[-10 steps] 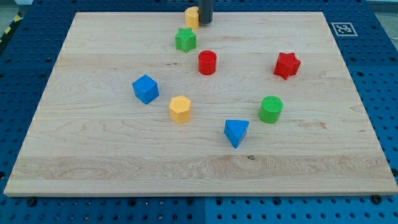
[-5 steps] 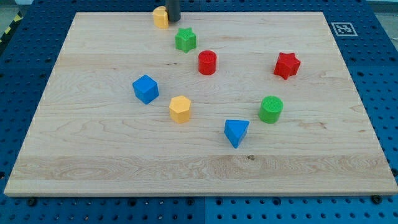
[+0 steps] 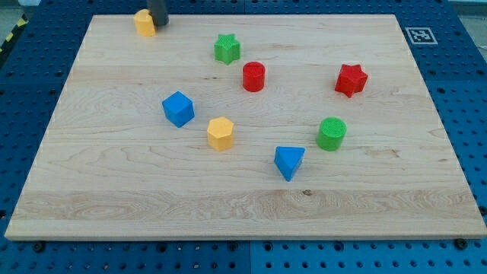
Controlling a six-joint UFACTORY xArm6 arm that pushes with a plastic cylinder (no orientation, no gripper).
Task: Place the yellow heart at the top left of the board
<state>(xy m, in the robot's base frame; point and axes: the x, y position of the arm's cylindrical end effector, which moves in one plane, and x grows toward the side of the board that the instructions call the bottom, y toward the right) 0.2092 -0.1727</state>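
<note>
The yellow heart and my tip, touching its 3 o'clock side, have slid left along the board's top edge, and the heart now sits near the top-left corner. The green star lies well apart at 4 o'clock, the red cylinder beyond it, nothing blocking; the rod has no jaws.

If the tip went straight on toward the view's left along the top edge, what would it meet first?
My tip sits against the right side of the yellow heart, so it would meet that block first. Beyond the heart, only bare board shows up to the top left corner, though contact itself is hard to confirm.
</note>
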